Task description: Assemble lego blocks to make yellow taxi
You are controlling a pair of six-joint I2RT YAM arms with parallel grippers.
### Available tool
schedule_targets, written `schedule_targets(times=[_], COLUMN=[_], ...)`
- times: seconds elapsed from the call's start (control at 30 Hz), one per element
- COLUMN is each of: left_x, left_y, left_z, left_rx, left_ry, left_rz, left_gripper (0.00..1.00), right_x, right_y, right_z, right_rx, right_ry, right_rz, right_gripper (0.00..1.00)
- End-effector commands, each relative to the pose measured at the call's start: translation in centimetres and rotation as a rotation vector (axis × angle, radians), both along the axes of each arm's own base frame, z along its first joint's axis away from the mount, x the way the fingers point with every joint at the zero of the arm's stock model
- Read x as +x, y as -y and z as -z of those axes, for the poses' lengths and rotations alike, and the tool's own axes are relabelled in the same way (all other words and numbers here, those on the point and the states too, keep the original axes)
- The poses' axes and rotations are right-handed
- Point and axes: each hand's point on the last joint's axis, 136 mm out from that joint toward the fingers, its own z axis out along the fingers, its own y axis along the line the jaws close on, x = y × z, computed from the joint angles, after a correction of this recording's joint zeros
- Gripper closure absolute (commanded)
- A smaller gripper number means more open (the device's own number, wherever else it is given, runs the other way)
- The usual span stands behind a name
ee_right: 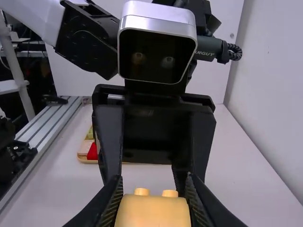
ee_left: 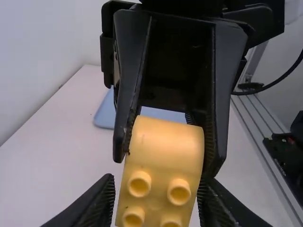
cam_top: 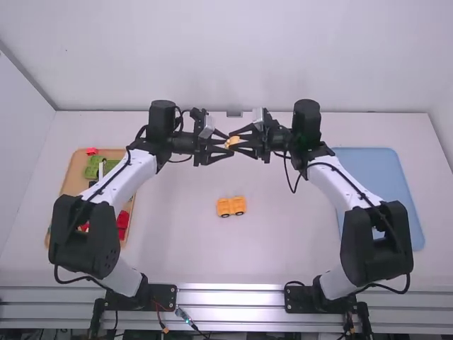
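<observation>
Between the two grippers, above the back of the table, is a yellow block (cam_top: 232,142). My right gripper (cam_top: 239,143) is shut on it; in the left wrist view the block (ee_left: 165,146) has its studs toward that camera. My left gripper (cam_top: 225,144) faces it from the other side; in its wrist view this gripper (ee_left: 156,191) stands open around the studded end, with slim gaps beside it. In the right wrist view my right gripper (ee_right: 152,182) has the block (ee_right: 152,210) between its fingers. A yellow piece with dark wheels (cam_top: 231,206) rests mid-table.
A wooden tray (cam_top: 73,173) with green, red and other blocks stands at the left, partly under the left arm. A blue tray (cam_top: 386,177) lies at the right, partly behind the right arm. Cables hang from both arms.
</observation>
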Motion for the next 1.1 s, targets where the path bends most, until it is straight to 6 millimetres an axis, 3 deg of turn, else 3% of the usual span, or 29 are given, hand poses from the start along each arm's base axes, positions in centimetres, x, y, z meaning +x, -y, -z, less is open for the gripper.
schedule_targets(times=[0.0, 0.2, 0.33, 0.43, 0.53, 0.57, 0.63, 0.73, 0.83, 0.93, 1.07], left_x=[0.2, 0.1, 0.1, 0.3, 0.5, 0.6, 0.6, 0.6, 1.3, 1.9, 1.7], left_y=[-0.1, 0.0, 0.1, 0.1, 0.1, 0.0, 0.0, -0.1, -0.5, 0.0, 1.0], left_z=[0.2, 0.2, 0.2, 0.3, 0.5, 0.7, 0.8, 1.6, 3.0, 5.3, 7.0], left_rx=[-0.004, -0.004, -0.004, 0.006, 0.015, 0.022, 0.026, 0.056, 0.119, 0.237, 0.342], left_ry=[-0.007, -0.007, -0.007, -0.006, -0.010, -0.013, -0.010, 0.013, -0.012, -0.047, -0.020], left_rz=[0.005, 0.007, 0.009, -0.005, -0.018, -0.027, -0.029, -0.037, -0.099, -0.181, -0.210], left_gripper=[0.58, 0.83, 0.85, 0.86, 0.87, 0.87, 0.87, 0.89, 0.96, 0.98, 0.98], right_x=[0.4, 0.5, 0.5, 0.5, 0.5, 0.5, 0.5, 0.9, 3.0, 7.3, 9.9], right_y=[0.3, 0.5, 0.5, 0.4, 0.5, 0.5, 0.5, 0.5, 1.4, 4.1, 7.5], right_z=[-1.1, -1.1, -1.1, -1.1, -1.1, -1.1, -1.1, -1.1, -1.2, -0.9, 0.3], right_rx=[0.010, 0.010, 0.010, 0.010, 0.010, 0.010, 0.010, 0.007, -0.002, -0.022, -0.092], right_ry=[0.028, 0.027, 0.028, 0.028, 0.028, 0.029, 0.029, 0.037, -0.003, -0.113, -0.172], right_rz=[-0.003, 0.003, 0.003, 0.002, 0.003, 0.003, 0.003, 0.024, 0.140, 0.407, 0.654], right_gripper=[0.86, 0.84, 0.83, 0.75, 0.53, 0.22, 0.01, 0.01, 0.01, 0.01, 0.01])
